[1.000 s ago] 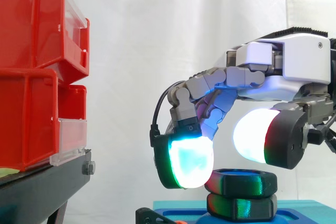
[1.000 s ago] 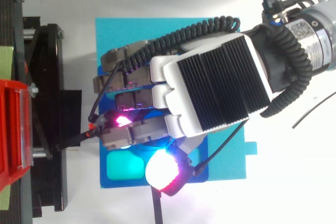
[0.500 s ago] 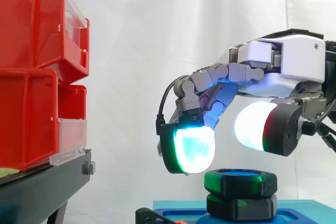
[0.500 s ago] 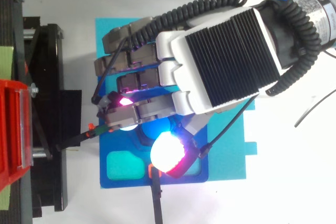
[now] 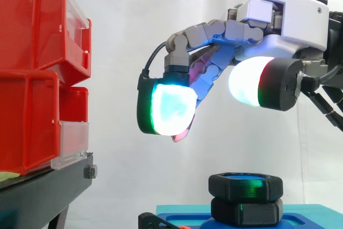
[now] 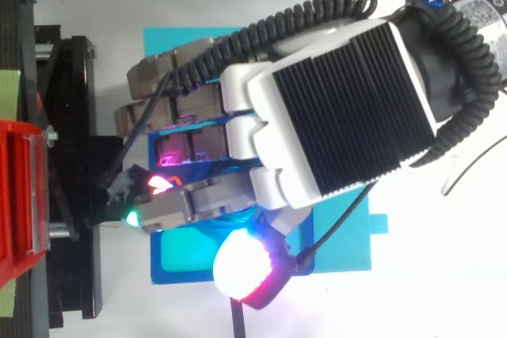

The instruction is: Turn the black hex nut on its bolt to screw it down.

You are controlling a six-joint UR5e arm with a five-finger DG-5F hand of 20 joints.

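Nut: the black hexagonal plastic nut [image 5: 245,185] sits on its blue-topped bolt [image 5: 245,176], above a blue base plate [image 5: 305,212].
Hand: the white robot hand [image 5: 286,22] is held well above it; fingers [image 5: 166,108] are released, grasping nothing.
Handling: judged light, stiff, smooth.
Hold: opposite flats are to be pinched.

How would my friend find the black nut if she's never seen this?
Right of the red bins, under the robot's hand, a blue base sits at the bottom of the side view. Two black six-sided pieces are stacked there. The black hex nut is the top one, with a blue circle in its middle, above the lower piece.
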